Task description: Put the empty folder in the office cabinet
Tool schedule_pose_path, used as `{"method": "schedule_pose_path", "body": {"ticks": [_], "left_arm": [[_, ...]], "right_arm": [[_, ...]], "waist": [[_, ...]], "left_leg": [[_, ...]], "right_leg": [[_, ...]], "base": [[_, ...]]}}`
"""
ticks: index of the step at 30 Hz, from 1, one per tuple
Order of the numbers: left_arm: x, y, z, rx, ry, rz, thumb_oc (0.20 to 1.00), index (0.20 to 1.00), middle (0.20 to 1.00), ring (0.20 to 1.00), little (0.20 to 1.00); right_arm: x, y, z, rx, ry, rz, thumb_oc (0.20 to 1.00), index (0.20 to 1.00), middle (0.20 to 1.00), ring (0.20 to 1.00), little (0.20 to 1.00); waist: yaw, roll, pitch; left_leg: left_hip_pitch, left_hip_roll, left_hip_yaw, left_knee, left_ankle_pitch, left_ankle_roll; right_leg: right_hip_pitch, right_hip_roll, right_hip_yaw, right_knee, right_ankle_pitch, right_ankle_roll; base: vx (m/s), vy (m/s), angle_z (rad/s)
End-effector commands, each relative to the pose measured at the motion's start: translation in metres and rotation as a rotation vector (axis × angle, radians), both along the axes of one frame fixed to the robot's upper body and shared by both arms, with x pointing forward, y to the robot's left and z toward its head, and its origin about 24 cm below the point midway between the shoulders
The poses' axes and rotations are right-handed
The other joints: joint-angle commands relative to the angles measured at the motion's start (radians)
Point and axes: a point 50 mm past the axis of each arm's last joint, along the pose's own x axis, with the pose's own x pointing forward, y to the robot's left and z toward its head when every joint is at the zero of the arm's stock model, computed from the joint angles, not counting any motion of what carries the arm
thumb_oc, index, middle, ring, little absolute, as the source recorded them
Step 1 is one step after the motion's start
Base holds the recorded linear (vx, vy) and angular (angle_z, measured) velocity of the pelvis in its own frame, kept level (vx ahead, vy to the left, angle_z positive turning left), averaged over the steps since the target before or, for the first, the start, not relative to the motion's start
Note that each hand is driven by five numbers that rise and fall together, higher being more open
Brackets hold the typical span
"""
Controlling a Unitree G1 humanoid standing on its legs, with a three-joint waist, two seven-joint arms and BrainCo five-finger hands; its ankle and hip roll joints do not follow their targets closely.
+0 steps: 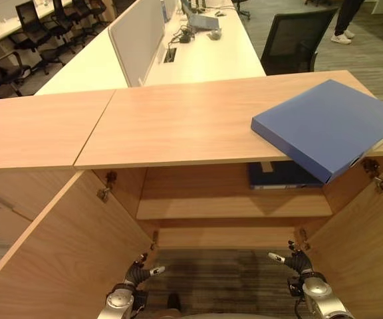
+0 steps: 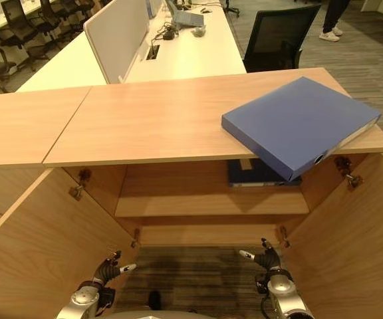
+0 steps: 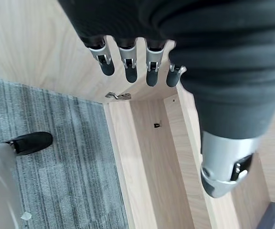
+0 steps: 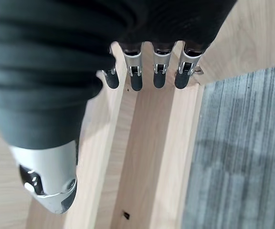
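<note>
A blue folder (image 1: 328,126) lies flat on the wooden cabinet top (image 1: 178,123) at the right, its near corner hanging over the front edge. Below it, on the upper shelf (image 1: 231,206) inside the open cabinet, lies a second, darker folder (image 1: 281,176). Both hands hang low in front of the cabinet well above the floor, well under the folder. My left hand (image 1: 138,271) is open and holds nothing, its fingers (image 3: 128,62) straight. My right hand (image 1: 296,260) is open too, its fingers (image 4: 147,67) straight and empty.
The cabinet's left door (image 1: 65,252) and right door (image 1: 364,239) stand swung open on either side of my hands. Behind the cabinet are white desks with a divider panel (image 1: 138,33), a black office chair (image 1: 294,40) and a person's legs (image 1: 344,20).
</note>
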Motion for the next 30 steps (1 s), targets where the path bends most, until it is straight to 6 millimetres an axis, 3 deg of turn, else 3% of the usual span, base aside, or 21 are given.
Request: {"method": "schedule_pose_path", "body": {"ticks": [1, 4, 6, 7, 10, 23, 30], "left_arm": [[0.049, 0.019, 0.028, 0.061, -0.155, 0.000, 1.000, 1.000, 1.000, 1.000, 1.000], [0.055, 0.015, 0.030, 0.064, -0.159, -0.013, 1.000, 1.000, 1.000, 1.000, 1.000], [0.054, 0.014, 0.028, 0.063, -0.153, -0.012, 1.000, 1.000, 1.000, 1.000, 1.000], [0.049, 0.010, 0.024, 0.045, -0.137, -0.011, 1.000, 1.000, 1.000, 1.000, 1.000], [0.044, 0.011, 0.023, 0.046, -0.131, -0.024, 1.000, 1.000, 1.000, 1.000, 1.000], [0.033, 0.011, 0.018, 0.046, -0.103, -0.031, 1.000, 1.000, 1.000, 1.000, 1.000], [0.036, 0.010, 0.020, 0.047, -0.116, -0.038, 1.000, 1.000, 1.000, 1.000, 1.000]], "right_arm": [[0.038, 0.012, 0.024, 0.040, -0.168, 0.036, 1.000, 1.000, 1.000, 1.000, 1.000], [0.040, 0.010, 0.026, 0.034, -0.173, 0.035, 1.000, 1.000, 1.000, 1.000, 1.000], [0.040, 0.010, 0.026, 0.035, -0.170, 0.032, 1.000, 1.000, 1.000, 1.000, 1.000], [0.039, 0.010, 0.024, 0.033, -0.159, 0.024, 1.000, 1.000, 1.000, 1.000, 1.000], [0.038, 0.010, 0.023, 0.046, -0.166, 0.010, 1.000, 1.000, 1.000, 1.000, 1.000], [0.030, 0.016, 0.016, 0.075, -0.144, -0.003, 1.000, 1.000, 1.000, 1.000, 1.000], [0.029, 0.015, 0.017, 0.080, -0.155, -0.009, 1.000, 1.000, 1.000, 1.000, 1.000]], "waist": [[0.017, -0.087, 0.094], [0.020, -0.119, 0.110], [0.015, -0.121, 0.109], [0.007, -0.112, 0.097], [0.014, -0.110, 0.081], [0.014, -0.085, 0.053], [0.006, -0.075, 0.064]], "left_leg": [[0.025, -0.001, 0.006, 0.130, -0.139, -0.031], [0.008, -0.067, -0.018, 0.236, -0.214, -0.006], [0.007, -0.092, -0.016, 0.245, -0.232, 0.007], [0.017, -0.101, 0.029, 0.215, -0.241, 0.027], [0.027, -0.113, 0.042, 0.218, -0.244, 0.034], [0.104, -0.109, 0.055, 0.144, -0.233, 0.030], [0.081, -0.099, 0.056, 0.186, -0.218, 0.009]], "right_leg": [[-0.066, 0.072, -0.020, 0.076, -0.022, -0.049], [-0.098, 0.070, -0.020, 0.103, -0.019, -0.067], [-0.105, 0.074, -0.019, 0.109, -0.019, -0.068], [-0.109, 0.089, -0.019, 0.120, -0.021, -0.070], [-0.088, 0.094, -0.008, 0.114, -0.022, -0.072], [-0.021, 0.086, -0.016, 0.042, -0.007, -0.064], [-0.015, 0.087, -0.020, 0.031, -0.011, -0.069]], "base": [[-0.13, -0.112, 0.15], [-0.11, -0.117, 0.18], [-0.03, -0.055, 0.14], [0.00, -0.041, 0.02], [0.06, -0.013, -0.15], [0.03, 0.003, 0.01], [-0.03, -0.010, 0.02]]}}
